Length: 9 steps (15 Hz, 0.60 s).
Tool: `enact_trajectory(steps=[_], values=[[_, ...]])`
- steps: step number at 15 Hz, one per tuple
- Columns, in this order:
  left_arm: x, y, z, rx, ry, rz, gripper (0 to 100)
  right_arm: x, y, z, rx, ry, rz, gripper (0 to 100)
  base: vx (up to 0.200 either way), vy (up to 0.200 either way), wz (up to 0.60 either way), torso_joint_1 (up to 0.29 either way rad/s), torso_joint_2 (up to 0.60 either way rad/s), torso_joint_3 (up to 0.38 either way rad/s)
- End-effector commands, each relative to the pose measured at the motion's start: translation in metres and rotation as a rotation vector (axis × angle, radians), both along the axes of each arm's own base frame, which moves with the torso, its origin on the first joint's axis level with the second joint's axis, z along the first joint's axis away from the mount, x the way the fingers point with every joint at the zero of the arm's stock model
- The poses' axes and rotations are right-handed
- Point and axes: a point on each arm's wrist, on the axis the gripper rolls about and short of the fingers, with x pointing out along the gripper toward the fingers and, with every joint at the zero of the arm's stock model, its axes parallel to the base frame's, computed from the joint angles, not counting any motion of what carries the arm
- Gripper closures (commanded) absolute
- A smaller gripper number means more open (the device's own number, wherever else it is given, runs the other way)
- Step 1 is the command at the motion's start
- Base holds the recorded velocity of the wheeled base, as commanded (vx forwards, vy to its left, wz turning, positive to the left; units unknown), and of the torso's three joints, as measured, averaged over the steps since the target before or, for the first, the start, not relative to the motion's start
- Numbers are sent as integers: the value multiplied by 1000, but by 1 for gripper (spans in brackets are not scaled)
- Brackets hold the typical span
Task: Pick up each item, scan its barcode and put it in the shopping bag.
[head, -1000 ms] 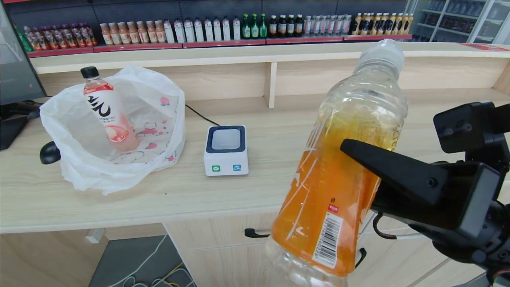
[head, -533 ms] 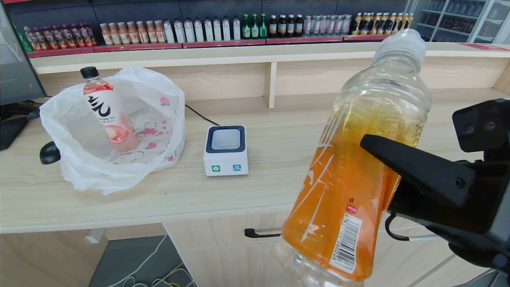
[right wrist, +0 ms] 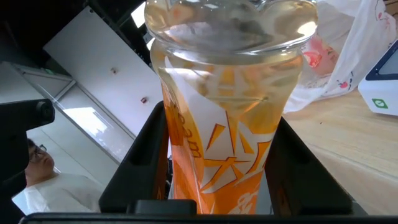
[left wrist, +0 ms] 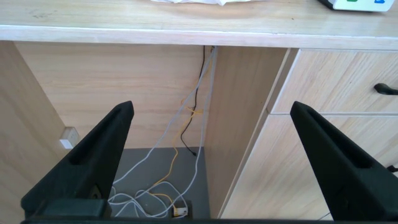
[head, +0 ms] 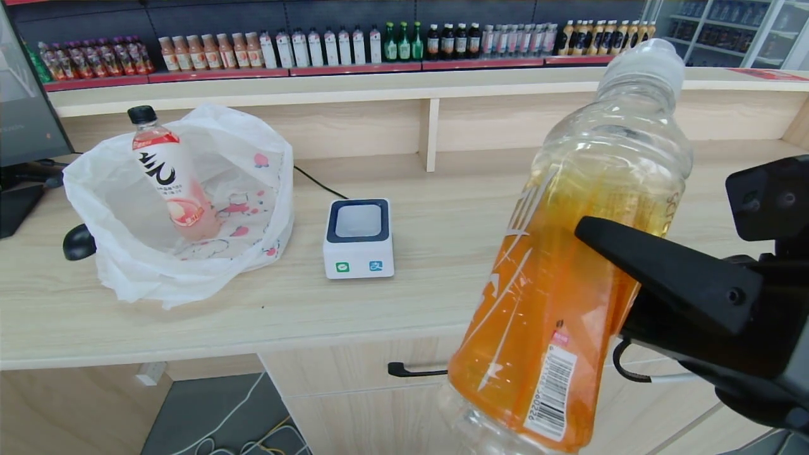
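My right gripper is shut on an orange drink bottle with a white cap, held tilted in the air in front of the counter's right part. Its barcode faces me near the bottle's base. In the right wrist view the orange bottle sits between the two black fingers. The white scanner box stands mid-counter. A white shopping bag at the left holds a pink drink bottle standing upright. My left gripper hangs open in front of the counter, above the height of its top, holding nothing.
A wooden counter with a raised back ledge carries everything. A monitor and a black mouse sit at the far left. Drawer handles and cables lie below. Shelves of bottles line the back wall.
The right gripper has carried the orange bottle to the right and a little up, turning it so the barcode sits lower in view. The bag and scanner have not moved.
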Motion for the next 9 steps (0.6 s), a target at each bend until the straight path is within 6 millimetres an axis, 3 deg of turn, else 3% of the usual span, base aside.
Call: enact_trajectory(steps=[1,5,9], values=[[0,0,0,0,0,0,0,-1,-1,1,1,-9,-1,100,0,0,0,0,0,0],[0,0,0,0,0,0,0,-5,-3,4,4,-47,-11,100,0,0,0,0,0,0],[0,0,0,0,0,0,0,-4,-4,-7,-75,-139,-85,100,0,0,0,0,0,0]])
